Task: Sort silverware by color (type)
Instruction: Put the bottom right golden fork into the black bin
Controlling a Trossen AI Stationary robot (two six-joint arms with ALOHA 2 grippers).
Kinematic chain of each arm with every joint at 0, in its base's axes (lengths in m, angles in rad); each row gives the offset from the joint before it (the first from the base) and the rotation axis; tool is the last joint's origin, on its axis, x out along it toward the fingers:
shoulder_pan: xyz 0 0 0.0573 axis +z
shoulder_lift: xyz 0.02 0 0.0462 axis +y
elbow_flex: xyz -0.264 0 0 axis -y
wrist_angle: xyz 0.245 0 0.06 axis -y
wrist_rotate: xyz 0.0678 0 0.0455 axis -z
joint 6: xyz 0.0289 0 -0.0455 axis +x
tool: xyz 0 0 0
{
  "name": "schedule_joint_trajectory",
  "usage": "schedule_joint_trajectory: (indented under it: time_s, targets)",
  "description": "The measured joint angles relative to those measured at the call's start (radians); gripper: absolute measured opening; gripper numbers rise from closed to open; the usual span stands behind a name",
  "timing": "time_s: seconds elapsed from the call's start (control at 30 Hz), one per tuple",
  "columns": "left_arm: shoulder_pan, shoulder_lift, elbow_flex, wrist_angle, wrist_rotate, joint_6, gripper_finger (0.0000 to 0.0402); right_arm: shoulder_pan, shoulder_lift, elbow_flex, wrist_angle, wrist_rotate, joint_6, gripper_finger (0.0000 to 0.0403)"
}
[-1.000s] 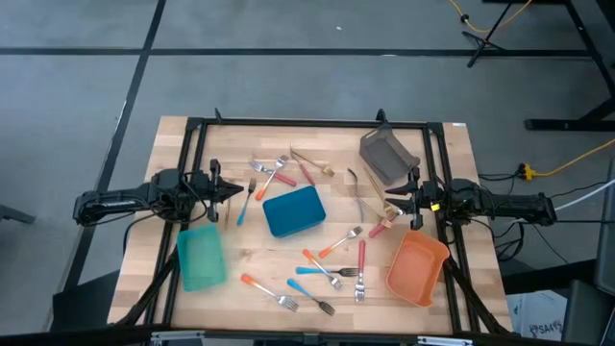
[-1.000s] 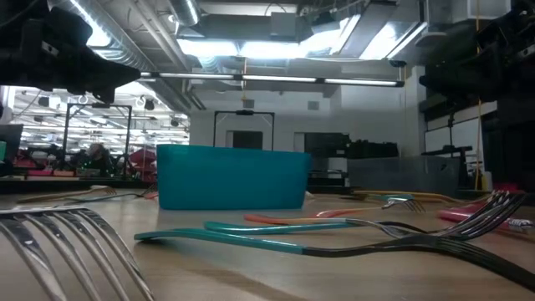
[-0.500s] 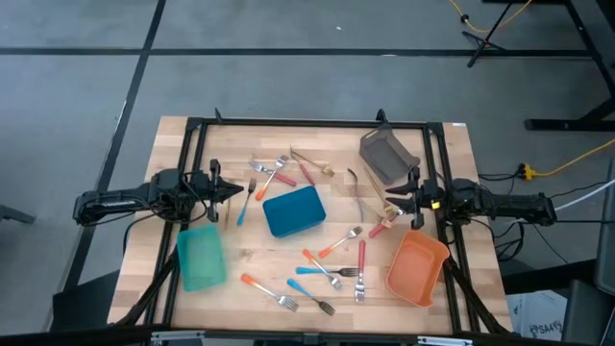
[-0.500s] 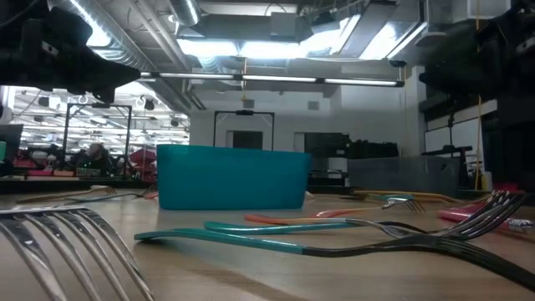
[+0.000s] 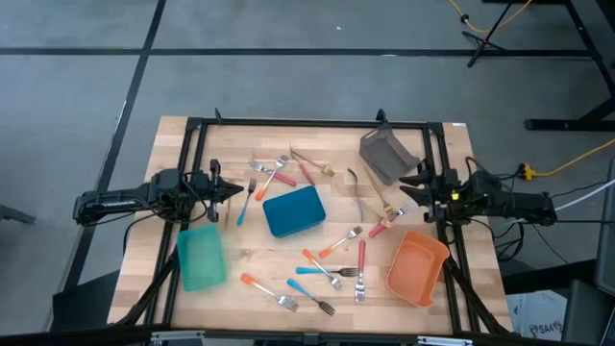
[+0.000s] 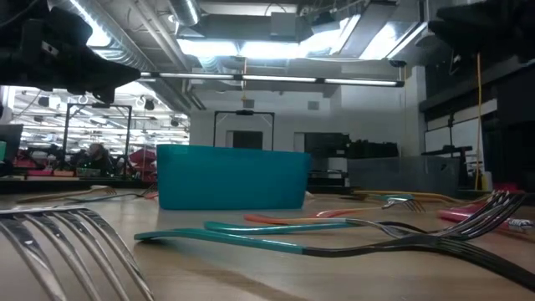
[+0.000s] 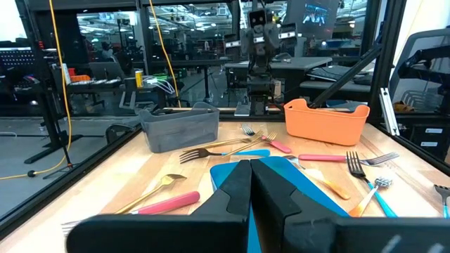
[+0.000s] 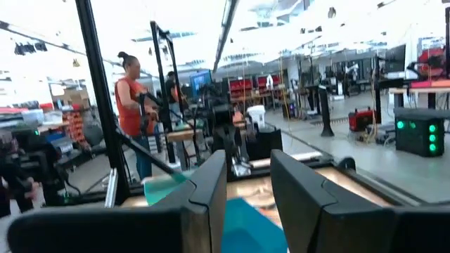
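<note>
On the wooden counter [image 5: 240, 264], the silverware [image 5: 327, 269] lies scattered around the blue bin [image 5: 293, 211], nearest pieces by the counter's front edge, between the teal bin [image 5: 200, 258] and orange bin [image 5: 416, 269]. The left hand [image 5: 233, 191] hovers closed, empty. The right hand [image 5: 407, 184] hovers open, empty, beside the grey bin [image 5: 386, 154].

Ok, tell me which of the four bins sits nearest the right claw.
The grey bin, at the table's far right corner, is closest to the right claw. The orange bin lies farther toward the near edge; the blue and teal bins are farther left.
</note>
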Motion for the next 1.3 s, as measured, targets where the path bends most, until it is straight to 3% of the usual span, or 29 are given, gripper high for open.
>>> schedule_joint_trajectory:
  time_s: [0.27, 0.63, 1.03, 1.3]
  targets:
    - [0.000, 0.000, 0.000, 0.000, -0.030, 0.000, 0.0002, 0.000, 0.098, 0.116, -0.104, 0.121, 0.008, 0.0106]
    - [0.000, 0.000, 0.000, 0.000, -0.070, 0.000, 0.0002, 0.000, 0.363, 0.324, -0.321, 0.214, 0.061, 0.0106]
    - [0.000, 0.000, 0.000, 0.000, -0.070, 0.000, 0.0002, 0.000, 0.696, 0.505, -0.538, 0.208, 0.119, 0.0106]
    - [0.000, 0.000, 0.000, -0.001, -0.070, 0.000, 0.0002, 0.000, 0.884, 0.540, -0.635, 0.164, 0.209, 0.0106]
